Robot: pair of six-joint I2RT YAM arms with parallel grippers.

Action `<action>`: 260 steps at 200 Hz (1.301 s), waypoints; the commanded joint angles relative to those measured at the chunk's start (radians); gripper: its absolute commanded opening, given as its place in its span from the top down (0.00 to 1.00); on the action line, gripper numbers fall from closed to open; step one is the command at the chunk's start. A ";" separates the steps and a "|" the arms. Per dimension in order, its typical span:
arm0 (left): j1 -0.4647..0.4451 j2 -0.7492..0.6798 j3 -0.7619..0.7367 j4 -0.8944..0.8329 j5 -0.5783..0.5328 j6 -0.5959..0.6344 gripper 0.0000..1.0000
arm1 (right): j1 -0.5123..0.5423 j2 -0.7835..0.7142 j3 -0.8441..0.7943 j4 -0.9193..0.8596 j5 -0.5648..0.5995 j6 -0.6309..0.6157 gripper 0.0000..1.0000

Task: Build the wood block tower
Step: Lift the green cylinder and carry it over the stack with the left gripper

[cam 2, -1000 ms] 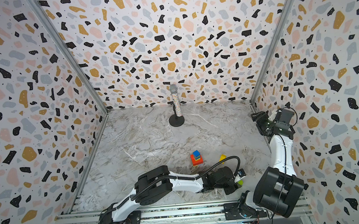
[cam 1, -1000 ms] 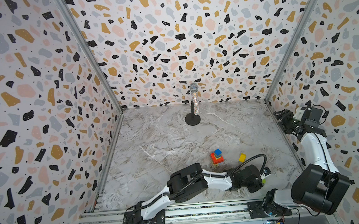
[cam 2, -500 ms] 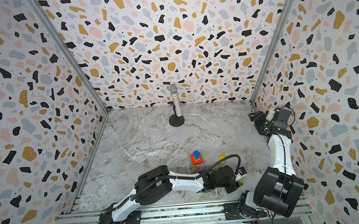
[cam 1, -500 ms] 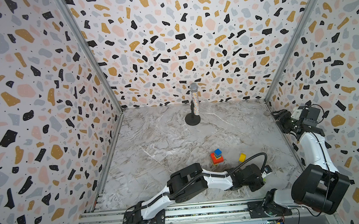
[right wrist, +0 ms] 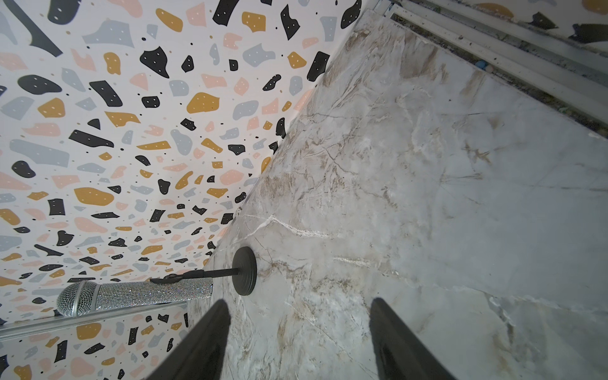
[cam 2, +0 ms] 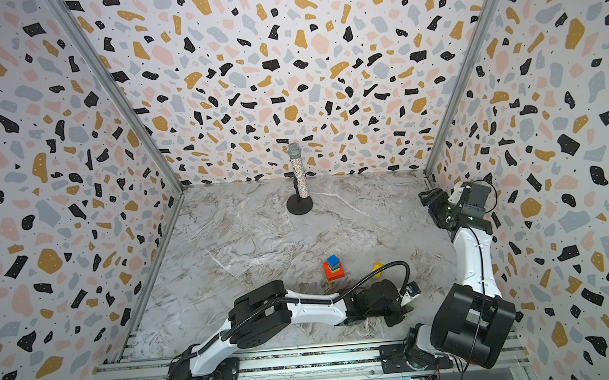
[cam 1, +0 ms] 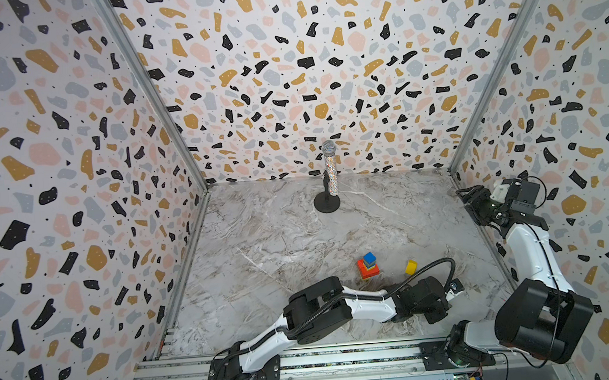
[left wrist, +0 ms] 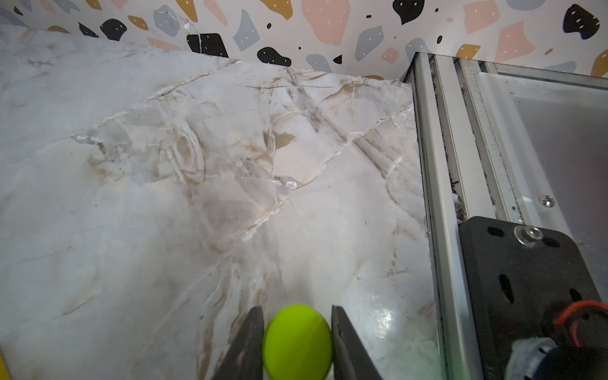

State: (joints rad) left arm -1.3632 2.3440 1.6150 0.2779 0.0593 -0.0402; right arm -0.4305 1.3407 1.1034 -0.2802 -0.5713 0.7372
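Tower (cam 1: 368, 267) is standing on the marble tabletop (cam 1: 281, 244), right of centre and toward the near edge in both top views. It is showing a red block at the base, mixed colours above and a blue cube on top. A loose yellow block (cam 1: 410, 267) is lying near its right side, not touching it.

Left gripper (left wrist: 297, 309) is working closer to the front rail, right of the yellow block. Its jaws are clamping a lime-green cylinder (left wrist: 297, 342), one jaw pressing each side.

Right gripper (right wrist: 299, 306) is hovering by the right wall, well apart from the tower, jaws standing wide with nothing between them.

Glittery microphone (cam 1: 331, 170) is sitting upright on a black stand at the back wall.
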 commanded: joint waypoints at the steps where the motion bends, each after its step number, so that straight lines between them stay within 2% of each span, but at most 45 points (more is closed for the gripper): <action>1: -0.004 -0.047 -0.020 0.016 -0.021 0.013 0.73 | 0.007 -0.027 0.010 -0.012 0.004 -0.021 0.31; 49: 0.017 -0.186 -0.143 -0.020 -0.044 0.036 0.75 | 0.004 -0.027 0.002 -0.004 -0.010 -0.021 0.31; 99: 0.054 -0.380 -0.172 -0.239 -0.089 0.098 0.74 | 0.006 -0.048 -0.080 0.079 -0.055 0.005 0.31; 128: 0.105 -0.490 -0.168 -0.333 -0.110 0.101 0.74 | 0.035 -0.061 -0.124 0.093 -0.046 -0.028 0.30; 142: 0.134 -0.536 -0.171 -0.372 -0.130 0.102 0.73 | 0.060 -0.074 -0.145 0.101 -0.026 -0.056 0.28; 169: 0.184 -0.613 -0.154 -0.462 -0.171 0.122 0.73 | 0.119 -0.082 -0.191 0.141 -0.005 -0.085 0.18; 186: 0.226 -0.657 -0.151 -0.500 -0.180 0.124 0.72 | 0.154 -0.059 -0.204 0.150 -0.010 -0.091 0.17; 222: 0.327 -0.716 -0.175 -0.526 -0.141 0.102 0.71 | 0.209 -0.061 -0.248 0.193 0.008 -0.087 0.17; 260: 0.358 -0.703 -0.202 -0.499 -0.128 0.121 0.71 | 0.253 -0.077 -0.279 0.212 0.013 -0.094 0.17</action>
State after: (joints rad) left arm -1.0073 1.6382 1.4380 -0.2359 -0.0883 0.0643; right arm -0.2001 1.2938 0.8352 -0.1013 -0.5709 0.6643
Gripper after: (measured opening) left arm 0.297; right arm 0.833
